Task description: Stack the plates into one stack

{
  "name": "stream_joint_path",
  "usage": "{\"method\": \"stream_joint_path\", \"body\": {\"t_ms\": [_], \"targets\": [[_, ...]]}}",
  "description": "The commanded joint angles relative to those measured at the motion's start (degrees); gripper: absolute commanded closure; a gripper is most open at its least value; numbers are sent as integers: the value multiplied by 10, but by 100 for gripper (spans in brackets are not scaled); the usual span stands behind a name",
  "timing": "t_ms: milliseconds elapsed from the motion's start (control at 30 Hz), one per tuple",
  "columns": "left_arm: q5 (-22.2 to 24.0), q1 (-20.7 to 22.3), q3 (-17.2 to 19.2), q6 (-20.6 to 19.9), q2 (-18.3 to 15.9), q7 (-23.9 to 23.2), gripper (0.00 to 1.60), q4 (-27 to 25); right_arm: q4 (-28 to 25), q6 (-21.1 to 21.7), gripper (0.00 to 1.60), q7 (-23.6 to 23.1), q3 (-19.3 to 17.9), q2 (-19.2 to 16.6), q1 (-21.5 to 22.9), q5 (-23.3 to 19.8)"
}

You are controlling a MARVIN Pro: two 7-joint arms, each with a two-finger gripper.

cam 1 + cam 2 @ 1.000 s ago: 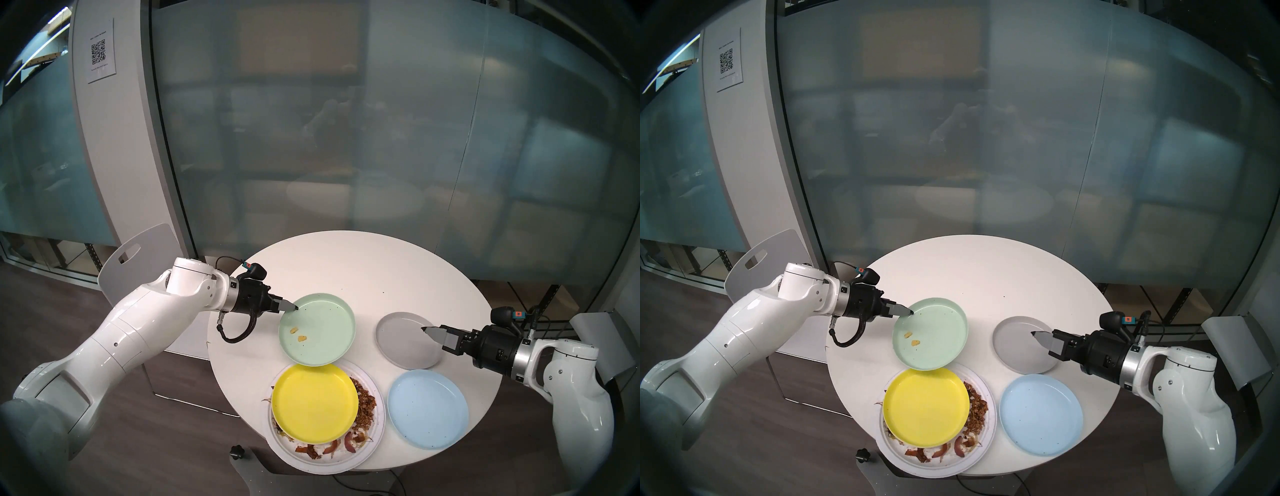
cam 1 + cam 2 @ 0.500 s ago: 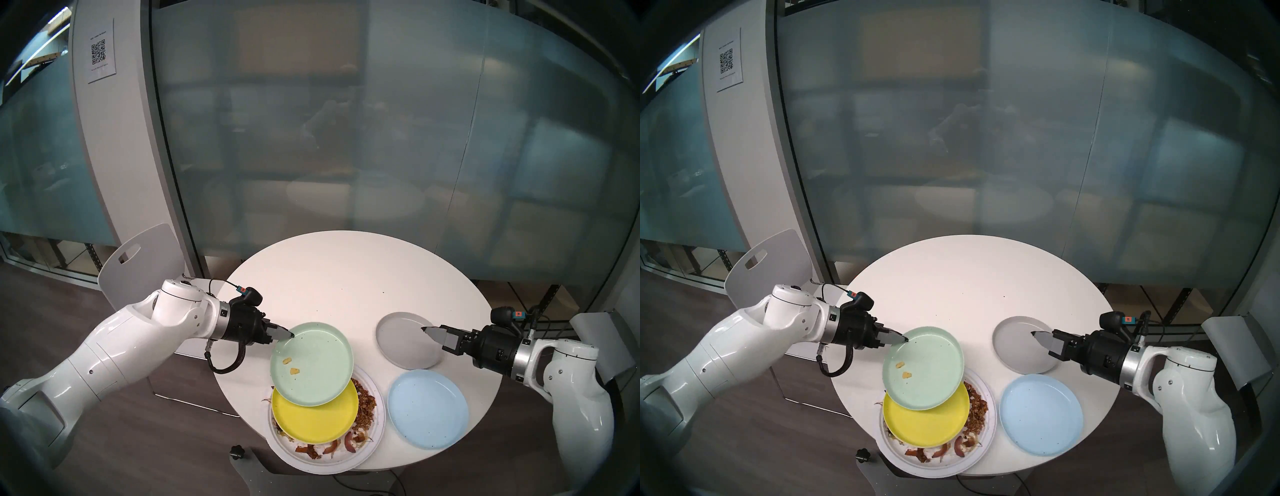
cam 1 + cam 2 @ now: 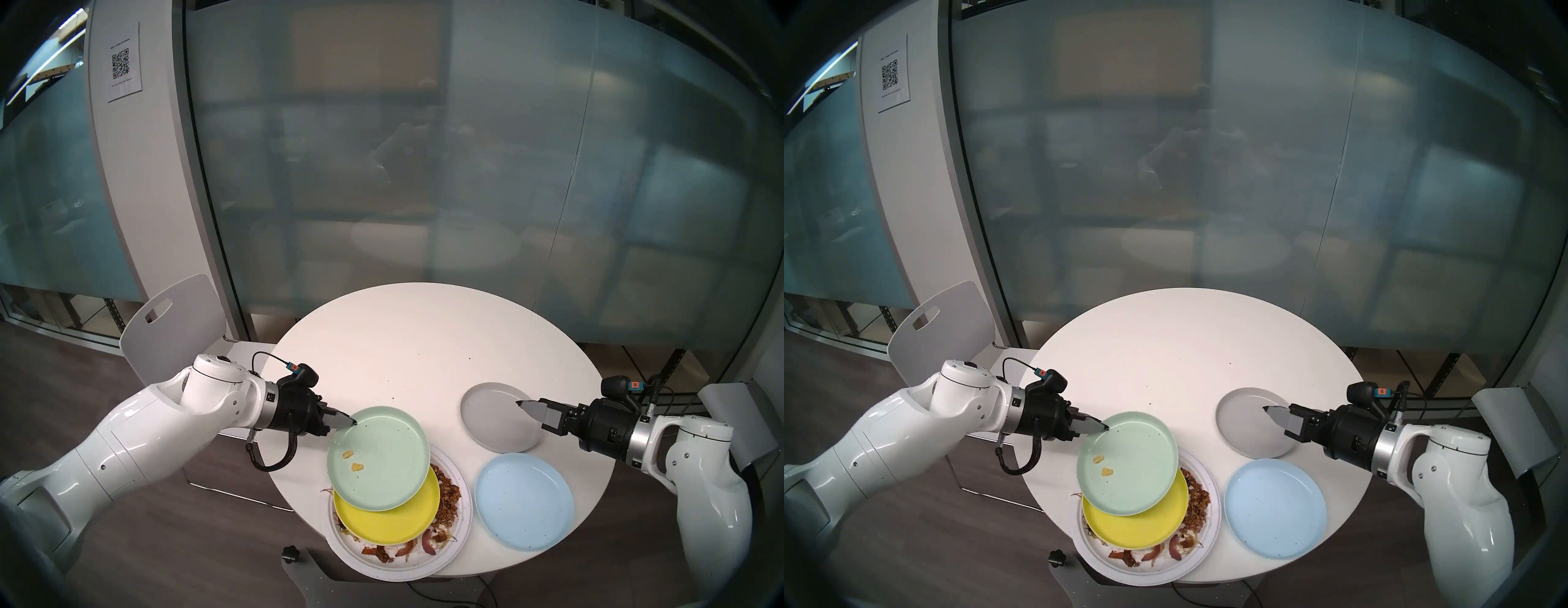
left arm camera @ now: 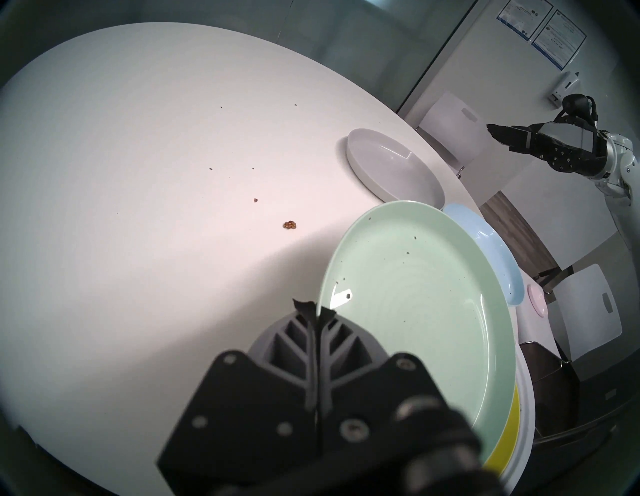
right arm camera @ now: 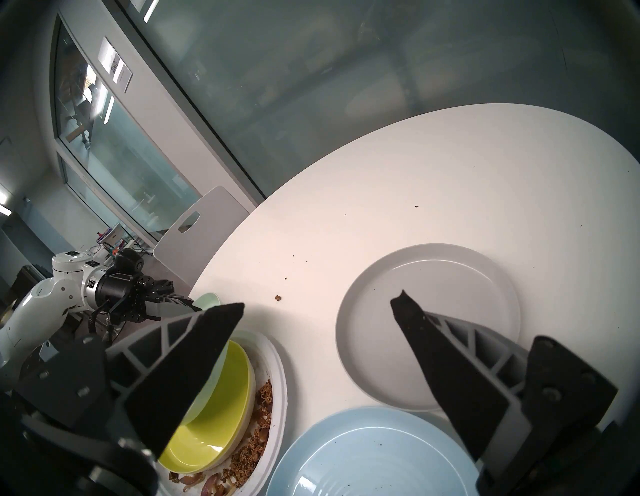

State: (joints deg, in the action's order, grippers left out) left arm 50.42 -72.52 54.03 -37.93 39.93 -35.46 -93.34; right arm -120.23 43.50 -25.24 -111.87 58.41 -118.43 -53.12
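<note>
The left gripper (image 3: 351, 421) has its fingers (image 4: 304, 313) pressed tight together on the far left rim of the mint green plate (image 3: 379, 458). That plate is held up in the air, tipped a little, over the far part of the yellow plate (image 3: 394, 520). Two small yellow crumbs (image 3: 353, 461) lie on the green plate.

The yellow plate sits on the big white paper plate (image 3: 460, 539), which is at the near edge of the round white surface (image 3: 424, 331). Brown food scraps (image 3: 447, 499) lie on the paper plate, on the right of the yellow plate and on its near side. In the right wrist view a thin white rim shows under the yellow plate; I cannot tell what it is.

The right gripper (image 3: 522, 405) hangs above the grey plate (image 3: 488, 418) on the right side of the surface. Its fingers (image 5: 415, 325) are spread wide apart and hold nothing. They are not touching the grey plate.

The light blue plate (image 3: 524, 501) lies flat, nearer than the grey plate and just right of the paper plate. A few tiny crumbs (image 4: 289, 225) sit on the bare surface, beyond the green plate.
</note>
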Motion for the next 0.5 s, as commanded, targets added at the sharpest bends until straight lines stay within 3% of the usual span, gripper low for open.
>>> {"method": "stream_joint_path", "body": {"t_ms": [0, 467], "targets": [[-5, -4, -1, 7, -7, -3, 160, -29, -8, 0, 0, 0, 0, -1, 1, 0], [-19, -17, -9, 13, -9, 7, 160, -53, -8, 0, 0, 0, 0, -1, 1, 0]]}}
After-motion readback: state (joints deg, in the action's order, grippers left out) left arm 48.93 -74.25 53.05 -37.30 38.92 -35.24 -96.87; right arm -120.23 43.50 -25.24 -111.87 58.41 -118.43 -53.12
